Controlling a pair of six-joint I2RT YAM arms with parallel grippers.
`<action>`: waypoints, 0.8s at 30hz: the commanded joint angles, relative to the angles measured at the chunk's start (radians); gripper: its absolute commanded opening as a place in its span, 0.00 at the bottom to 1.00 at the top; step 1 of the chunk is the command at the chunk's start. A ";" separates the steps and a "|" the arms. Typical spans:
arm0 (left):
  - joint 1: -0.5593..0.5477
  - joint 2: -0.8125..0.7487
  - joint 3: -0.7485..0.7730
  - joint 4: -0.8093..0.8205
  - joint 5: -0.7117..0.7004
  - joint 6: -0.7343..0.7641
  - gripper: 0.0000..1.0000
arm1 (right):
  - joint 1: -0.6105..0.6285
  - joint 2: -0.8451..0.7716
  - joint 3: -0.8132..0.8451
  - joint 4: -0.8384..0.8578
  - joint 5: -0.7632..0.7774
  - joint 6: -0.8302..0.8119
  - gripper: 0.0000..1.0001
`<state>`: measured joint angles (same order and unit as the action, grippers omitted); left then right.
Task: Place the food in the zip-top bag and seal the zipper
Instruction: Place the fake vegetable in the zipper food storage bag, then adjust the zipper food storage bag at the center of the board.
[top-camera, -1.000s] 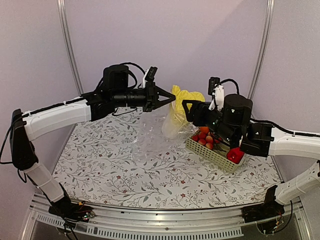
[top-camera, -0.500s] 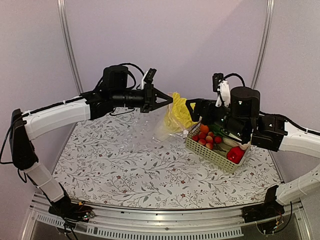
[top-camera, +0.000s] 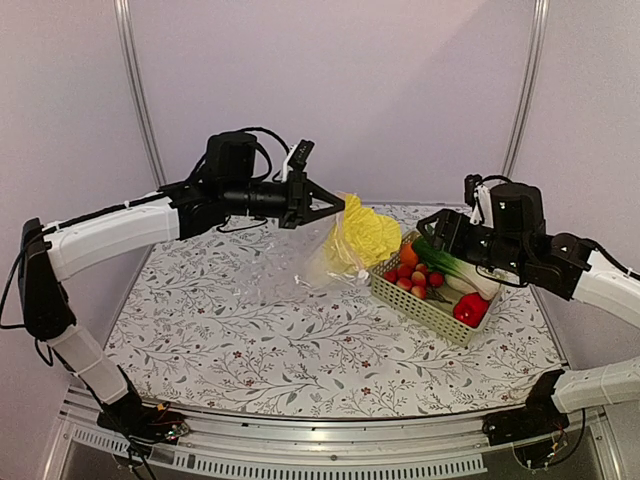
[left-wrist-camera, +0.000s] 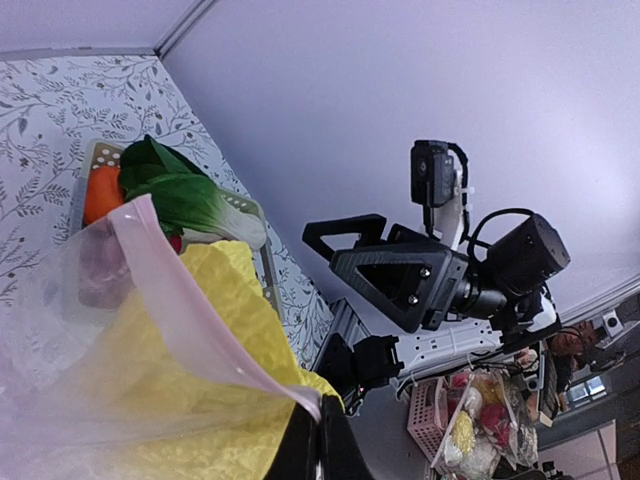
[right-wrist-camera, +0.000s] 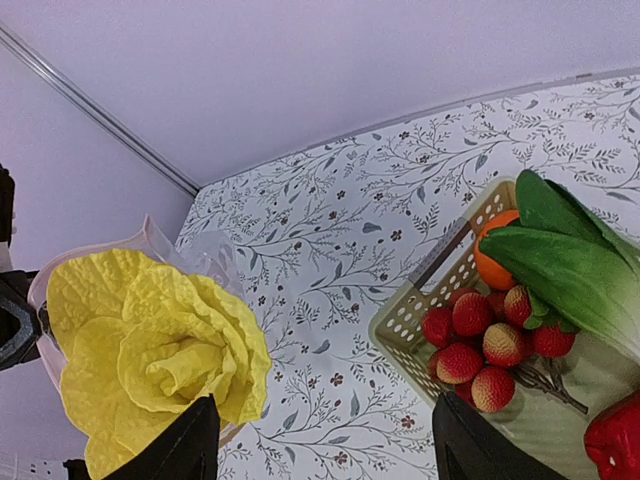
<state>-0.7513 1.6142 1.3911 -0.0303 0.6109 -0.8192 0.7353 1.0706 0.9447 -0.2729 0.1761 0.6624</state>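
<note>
Where the left arm ends: left gripper (top-camera: 338, 205) clamped tight on the mouth edge of the zip-top bag (top-camera: 318, 262), fingers together with only the film between them.
Bag position: hangs below the left gripper, raised, lower end near the table (top-camera: 250, 340).
Zipper (left-wrist-camera: 210, 320): runs straight from the pinch point along the open mouth, unsealed.
Napa cabbage (top-camera: 368, 235): inside the bag, leaves projecting from the mouth, just right of the left gripper.
Right gripper (top-camera: 428, 230): fingers spread wide, nothing held, well apart from the cabbage.
Change from 0.5 s ago: right gripper was at the cabbage; it is now withdrawn rightward over the basket (top-camera: 420, 305).
Basket contents: orange (top-camera: 408, 256), cluster of small red-pink fruits (top-camera: 410, 280), green leafy vegetable (top-camera: 450, 265), round red fruit (top-camera: 470, 308).
Obstruction: the cabbage leaves fill the bag mouth.
</note>
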 joint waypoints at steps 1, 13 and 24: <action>0.010 -0.044 -0.009 0.012 -0.004 0.004 0.00 | -0.017 -0.056 -0.084 -0.008 -0.072 0.149 0.71; 0.010 -0.054 -0.004 0.012 0.011 0.003 0.00 | -0.017 0.058 -0.118 0.120 -0.220 0.232 0.64; 0.007 -0.061 -0.009 0.013 0.022 -0.002 0.00 | -0.017 0.152 -0.065 0.235 -0.290 0.247 0.62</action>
<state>-0.7513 1.5944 1.3911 -0.0311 0.6182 -0.8204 0.7238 1.2037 0.8429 -0.1078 -0.0853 0.8944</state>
